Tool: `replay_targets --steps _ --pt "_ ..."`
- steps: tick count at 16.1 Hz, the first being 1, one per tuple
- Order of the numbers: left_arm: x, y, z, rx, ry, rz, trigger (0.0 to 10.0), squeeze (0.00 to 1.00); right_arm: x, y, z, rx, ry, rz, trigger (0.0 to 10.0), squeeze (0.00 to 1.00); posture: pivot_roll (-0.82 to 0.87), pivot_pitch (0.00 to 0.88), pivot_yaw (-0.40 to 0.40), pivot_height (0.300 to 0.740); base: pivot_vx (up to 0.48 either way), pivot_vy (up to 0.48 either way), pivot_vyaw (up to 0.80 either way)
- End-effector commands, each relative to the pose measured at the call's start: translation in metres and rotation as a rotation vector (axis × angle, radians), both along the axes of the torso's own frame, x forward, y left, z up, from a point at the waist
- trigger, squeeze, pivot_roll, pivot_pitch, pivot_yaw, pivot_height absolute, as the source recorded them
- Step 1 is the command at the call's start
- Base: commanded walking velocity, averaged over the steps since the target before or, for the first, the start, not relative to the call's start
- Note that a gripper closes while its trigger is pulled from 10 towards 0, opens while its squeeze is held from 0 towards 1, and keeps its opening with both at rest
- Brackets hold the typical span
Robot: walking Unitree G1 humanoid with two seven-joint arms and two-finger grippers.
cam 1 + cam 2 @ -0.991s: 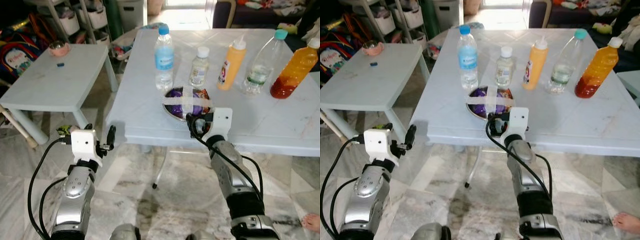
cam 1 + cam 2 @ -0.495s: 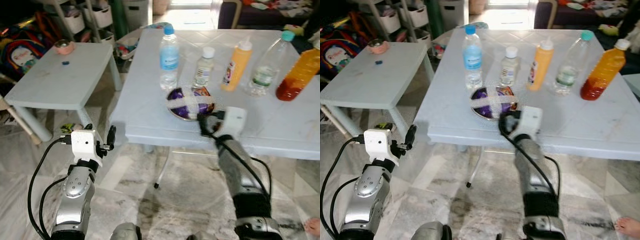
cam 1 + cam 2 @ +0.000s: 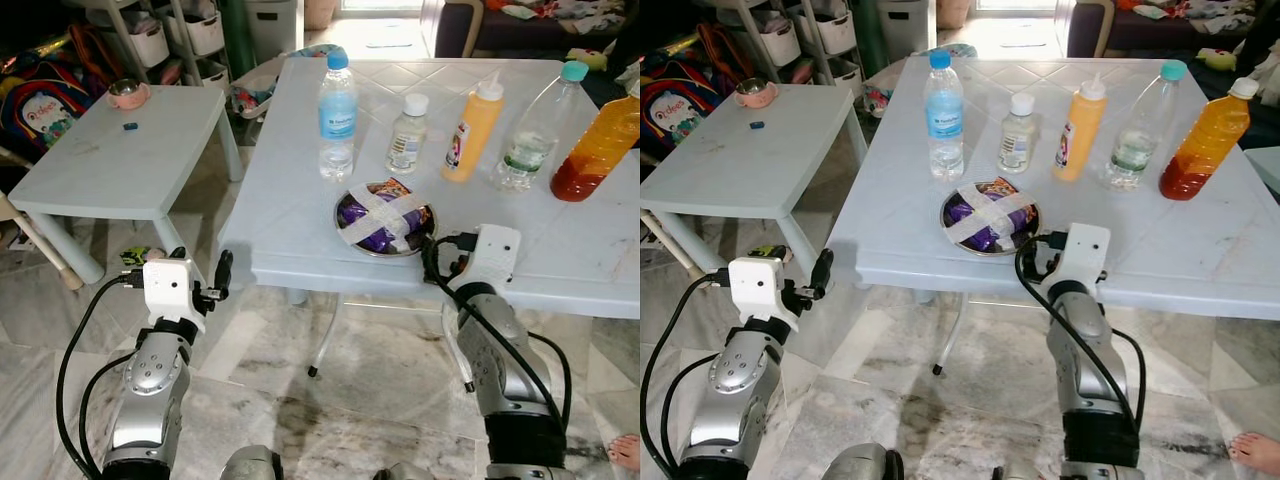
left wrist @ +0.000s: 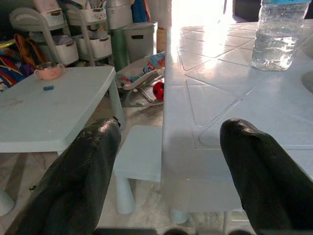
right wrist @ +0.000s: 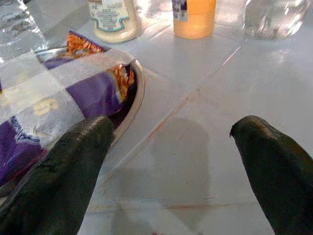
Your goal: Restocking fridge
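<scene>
A metal bowl (image 3: pixel 384 217) of purple snack packs, crossed with white tape, sits near the front edge of the pale blue table (image 3: pixel 296 205). Behind it stand a water bottle (image 3: pixel 337 115), a small white-capped bottle (image 3: pixel 407 134), an orange squeeze bottle (image 3: pixel 472 128), a clear teal-capped bottle (image 3: pixel 534 132) and an orange juice bottle (image 3: pixel 600 140). My right gripper (image 3: pixel 432 257) is open at the table's front edge, just right of the bowl; in the right wrist view one finger (image 5: pixel 63 171) lies beside the bowl's rim (image 5: pixel 138 93). My left gripper (image 3: pixel 221 272) is open, low and left of the table.
A low white side table (image 3: pixel 110 150) with a pink cup (image 3: pixel 125 94) stands to the left. Shelves with bins (image 3: pixel 190 35) and bags line the back left. The floor is marble tile (image 3: pixel 300 400). A person's foot (image 3: pixel 625 450) is at the lower right.
My right gripper has moved from the bowl's near rim to the right of it, along the table's front edge. The head camera has shifted a little. My left arm has not moved.
</scene>
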State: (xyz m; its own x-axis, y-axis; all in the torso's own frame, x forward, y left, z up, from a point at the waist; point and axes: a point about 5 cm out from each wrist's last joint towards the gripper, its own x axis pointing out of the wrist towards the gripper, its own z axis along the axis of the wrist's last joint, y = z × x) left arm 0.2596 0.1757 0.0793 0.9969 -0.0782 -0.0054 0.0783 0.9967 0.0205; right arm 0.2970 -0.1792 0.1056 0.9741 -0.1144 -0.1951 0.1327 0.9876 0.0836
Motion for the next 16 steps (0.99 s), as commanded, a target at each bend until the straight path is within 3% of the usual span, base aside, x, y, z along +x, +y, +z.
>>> replay_targets --steps 1,5,10,12,16 --pt "0.003 -0.001 0.001 0.013 -0.002 -0.013 10.0 0.0 0.01 0.003 0.013 -0.009 -0.051 0.001 10.0 0.0 0.06 0.0 0.045 0.74 0.0 0.0 0.0" --pt "0.0 0.0 0.0 0.015 0.0 -0.009 10.0 0.0 0.024 0.007 0.017 0.026 -0.055 0.04 10.0 0.0 0.07 0.0 0.037 0.74 0.0 0.0 0.0" --pt "-0.002 0.001 -0.001 0.015 0.005 -0.006 10.0 0.0 0.017 0.013 -0.002 0.049 0.056 0.042 10.0 0.0 0.07 0.0 0.036 0.74 0.0 0.0 0.0" --pt "-0.002 0.0 -0.002 0.015 0.007 -0.012 10.0 0.0 0.014 0.014 -0.009 0.064 0.082 0.044 0.0 0.0 0.07 0.0 0.039 0.74 0.0 0.0 0.0" --pt "0.0 -0.002 -0.001 0.014 0.006 -0.016 10.0 0.0 0.014 0.012 -0.019 0.079 0.129 0.058 0.0 0.0 0.07 0.0 0.04 0.74 0.0 0.0 0.0"
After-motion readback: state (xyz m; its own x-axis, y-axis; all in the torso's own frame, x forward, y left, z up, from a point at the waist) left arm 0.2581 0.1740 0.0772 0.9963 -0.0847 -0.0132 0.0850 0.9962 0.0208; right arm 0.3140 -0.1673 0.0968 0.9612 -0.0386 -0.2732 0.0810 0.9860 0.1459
